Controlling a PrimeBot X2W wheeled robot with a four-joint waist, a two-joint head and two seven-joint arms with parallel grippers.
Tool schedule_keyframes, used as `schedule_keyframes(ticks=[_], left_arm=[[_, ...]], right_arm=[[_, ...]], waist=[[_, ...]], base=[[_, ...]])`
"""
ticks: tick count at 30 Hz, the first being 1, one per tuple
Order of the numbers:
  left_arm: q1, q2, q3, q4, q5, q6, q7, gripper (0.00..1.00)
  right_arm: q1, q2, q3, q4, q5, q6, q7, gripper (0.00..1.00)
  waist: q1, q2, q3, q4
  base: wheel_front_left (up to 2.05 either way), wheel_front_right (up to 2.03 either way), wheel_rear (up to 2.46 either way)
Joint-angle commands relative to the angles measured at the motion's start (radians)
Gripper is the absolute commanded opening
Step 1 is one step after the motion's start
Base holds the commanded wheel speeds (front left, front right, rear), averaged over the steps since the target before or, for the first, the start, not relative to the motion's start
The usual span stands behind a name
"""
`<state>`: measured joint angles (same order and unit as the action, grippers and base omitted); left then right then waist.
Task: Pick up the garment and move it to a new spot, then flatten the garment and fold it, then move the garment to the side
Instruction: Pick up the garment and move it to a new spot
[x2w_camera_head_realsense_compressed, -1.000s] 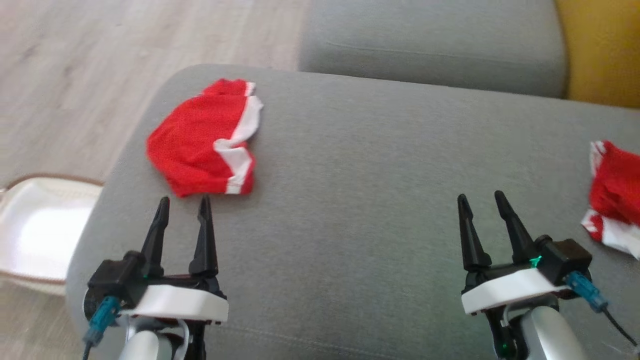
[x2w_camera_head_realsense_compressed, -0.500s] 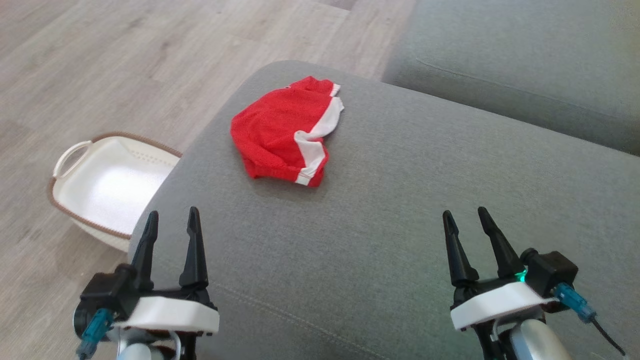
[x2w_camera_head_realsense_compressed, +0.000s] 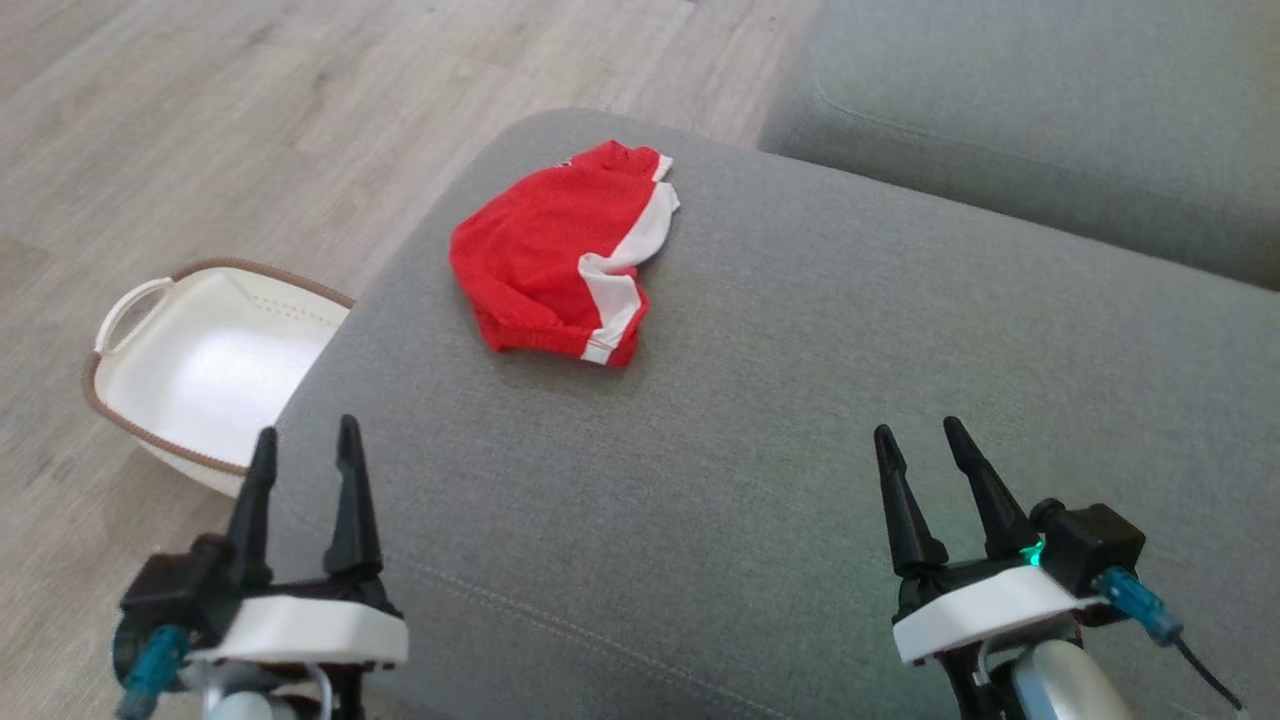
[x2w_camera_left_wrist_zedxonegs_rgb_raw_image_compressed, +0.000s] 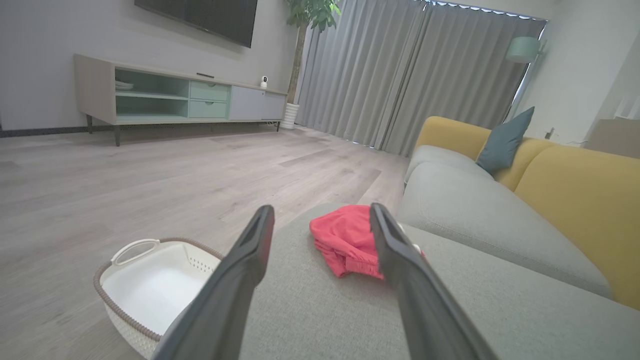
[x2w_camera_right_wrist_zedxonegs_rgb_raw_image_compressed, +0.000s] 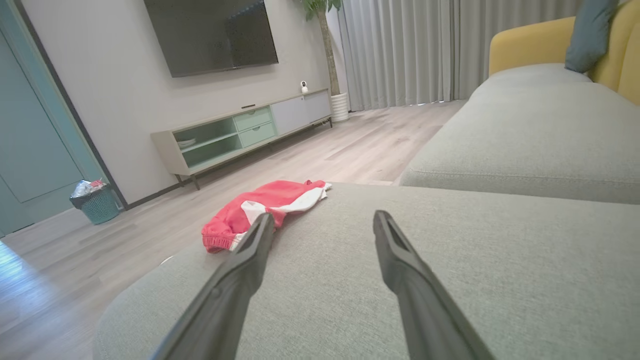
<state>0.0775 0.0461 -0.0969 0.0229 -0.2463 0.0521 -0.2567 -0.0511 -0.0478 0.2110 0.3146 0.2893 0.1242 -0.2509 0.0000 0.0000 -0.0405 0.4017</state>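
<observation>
Lying crumpled, the garment (x2w_camera_head_realsense_compressed: 545, 260) is well beyond the left fingers (x2w_camera_head_realsense_compressed: 347, 500) and right fingers (x2w_camera_head_realsense_compressed: 903, 500), all spread, empty.

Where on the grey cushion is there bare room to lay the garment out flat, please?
The widest bare patch is the middle and right of the grey cushion: red garment to its left, sofa seat behind, right end effector in front. A narrower strip lies between garment and left end effector. The garment crowds the far-left corner.
</observation>
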Motion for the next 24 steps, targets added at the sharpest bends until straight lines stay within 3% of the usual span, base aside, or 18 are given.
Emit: schedule_keyframes(ticks=[1, 7, 12, 19, 24], left_arm=[[-0.060, 0.004, 0.042, -0.037, 0.005, -0.007, -0.005, 1.00], [-0.181, 0.029, 0.100, 0.012, 0.036, -0.074, -0.005, 1.00], [-0.368, 0.104, 0.098, 0.151, 0.031, -0.130, 0.028, 1.00], [-0.699, 0.222, 0.065, 0.423, -0.048, -0.175, 0.271, 1.00], [-0.878, 0.305, -0.030, 0.602, -0.138, -0.182, 0.437, 1.00]], right_arm=[[-0.043, -0.002, 0.016, -0.028, -0.006, 0.007, -0.011, 1.00], [-0.089, -0.002, -0.019, -0.042, -0.054, 0.007, -0.009, 1.00], [-0.136, -0.002, -0.078, -0.084, -0.110, 0.007, 0.012, 1.00], [-0.190, -0.002, -0.163, -0.192, -0.186, 0.007, 0.061, 1.00], [-0.219, -0.002, -0.177, -0.271, -0.202, 0.007, 0.088, 1.00]], waist=[[0.0000, 0.0000, 0.014, -0.016], [0.0000, 0.0000, 0.110, -0.091], [0.0000, 0.0000, 0.210, -0.145], [0.0000, 0.0000, 0.355, -0.213], [0.0000, 0.0000, 0.441, -0.272]], base=[[0.00, 0.00, 0.00], [0.00, 0.00, 0.00], [0.00, 0.00, 0.00], [0.00, 0.00, 0.00], [0.00, 0.00, 0.00]])
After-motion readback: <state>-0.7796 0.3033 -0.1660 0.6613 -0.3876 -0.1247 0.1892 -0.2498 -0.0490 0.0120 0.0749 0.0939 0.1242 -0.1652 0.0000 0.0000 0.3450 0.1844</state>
